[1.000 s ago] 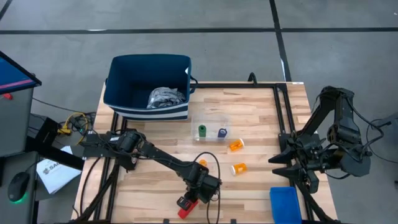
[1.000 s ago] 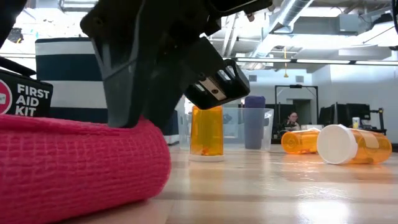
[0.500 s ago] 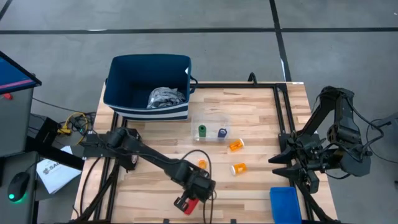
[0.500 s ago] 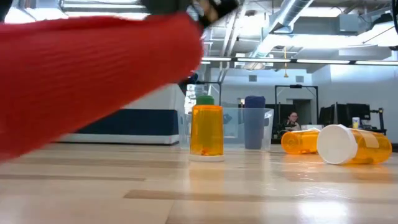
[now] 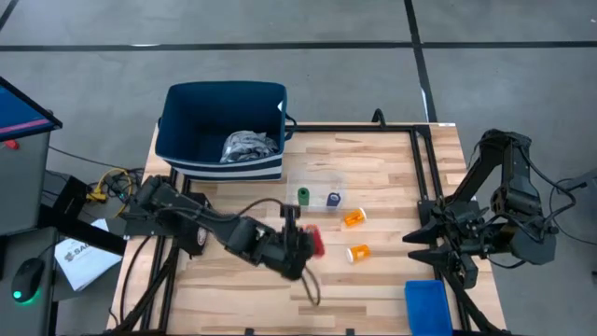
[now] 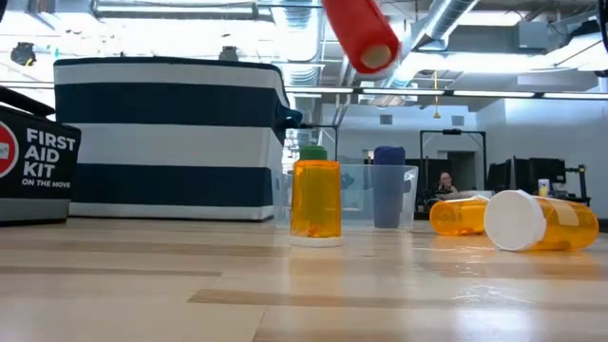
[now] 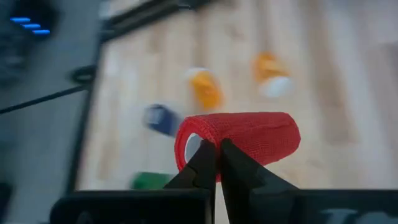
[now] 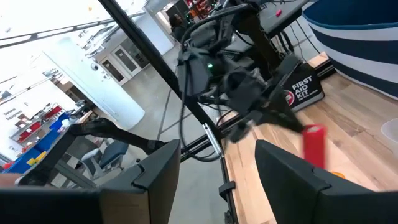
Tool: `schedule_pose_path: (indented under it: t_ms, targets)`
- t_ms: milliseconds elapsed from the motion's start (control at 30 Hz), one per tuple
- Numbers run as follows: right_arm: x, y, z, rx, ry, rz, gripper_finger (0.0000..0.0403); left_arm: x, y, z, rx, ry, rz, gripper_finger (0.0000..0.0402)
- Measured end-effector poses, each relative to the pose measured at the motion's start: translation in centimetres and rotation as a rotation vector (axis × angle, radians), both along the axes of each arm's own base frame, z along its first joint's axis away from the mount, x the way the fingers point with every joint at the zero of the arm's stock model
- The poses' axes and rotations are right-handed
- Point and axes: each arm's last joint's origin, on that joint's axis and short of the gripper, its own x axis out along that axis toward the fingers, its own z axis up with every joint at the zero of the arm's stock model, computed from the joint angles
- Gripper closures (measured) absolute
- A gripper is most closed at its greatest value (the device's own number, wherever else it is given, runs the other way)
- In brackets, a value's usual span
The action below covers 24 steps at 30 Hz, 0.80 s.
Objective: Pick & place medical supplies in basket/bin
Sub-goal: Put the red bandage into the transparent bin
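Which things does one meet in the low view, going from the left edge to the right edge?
First aid kit → navy striped basket → upright orange pill bottle, with the red roll held high above → purple cylinder → two lying orange bottles.
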Motion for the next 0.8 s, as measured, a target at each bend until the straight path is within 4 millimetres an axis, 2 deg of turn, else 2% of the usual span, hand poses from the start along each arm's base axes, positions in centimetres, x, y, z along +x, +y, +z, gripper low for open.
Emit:
schedule_pose_path:
  t_ms: [133,267,467,567,700,800]
  targets:
    - [0.0,0.0,0.0,0.006,0.0,0.0,0.0198,1.8,1.6,0.4,0.147,-0.072,0.07,0.0401]
    - [0.0,-0.1,0.0,0.01,0.0,-0.001,0.0198,3.8,4.1,0.4,0.272,-0.035,0.107,0.0401]
    - [0.0,-0.1,0.0,0.021,0.0,-0.003,0.0198,4.9,9.1,0.5,0.33,0.028,0.195,0.0401]
    - [0.0,-0.1,0.0,0.02,-0.001,-0.009,0.0198,5.2,10.7,0.4,0.369,0.07,0.196,0.0401]
    - [0.0,-0.2,0.1,0.017,-0.007,-0.032,0.0198,5.3,12.1,-0.6,0.387,0.156,0.195,0.0401]
    - [0.0,-0.2,0.1,0.015,-0.011,-0.048,0.0198,5.6,12.4,-1.3,0.395,0.19,0.198,0.0401]
